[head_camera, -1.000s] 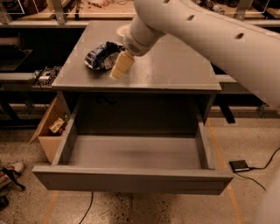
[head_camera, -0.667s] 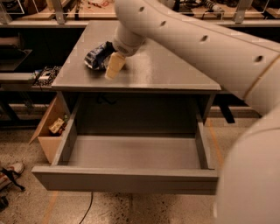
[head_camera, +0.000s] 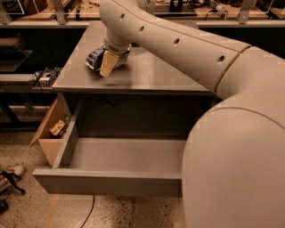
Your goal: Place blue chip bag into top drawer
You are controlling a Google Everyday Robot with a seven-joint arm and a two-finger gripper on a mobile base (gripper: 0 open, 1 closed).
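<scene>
The blue chip bag (head_camera: 95, 57), dark blue with white patches, lies on the left part of the grey cabinet top (head_camera: 147, 71). My gripper (head_camera: 109, 63) reaches down at the end of the white arm and sits right over the bag, with a cream fingertip (head_camera: 107, 65) in front of it and the bag partly hidden behind. The top drawer (head_camera: 116, 158) stands pulled out below the cabinet top, wide and shallow, with nothing in the part that shows. My arm's large elbow hides the drawer's right side.
A tan cardboard box (head_camera: 52, 129) with small items stands on the floor left of the drawer. A dark shelf with clutter (head_camera: 44, 76) is at the left. A workbench (head_camera: 53, 13) runs along the back. A shoe (head_camera: 11, 176) lies on the floor.
My arm has swung left and closer to the camera. The gripper has moved from beside the bag to right over it. The bag lies in the same place.
</scene>
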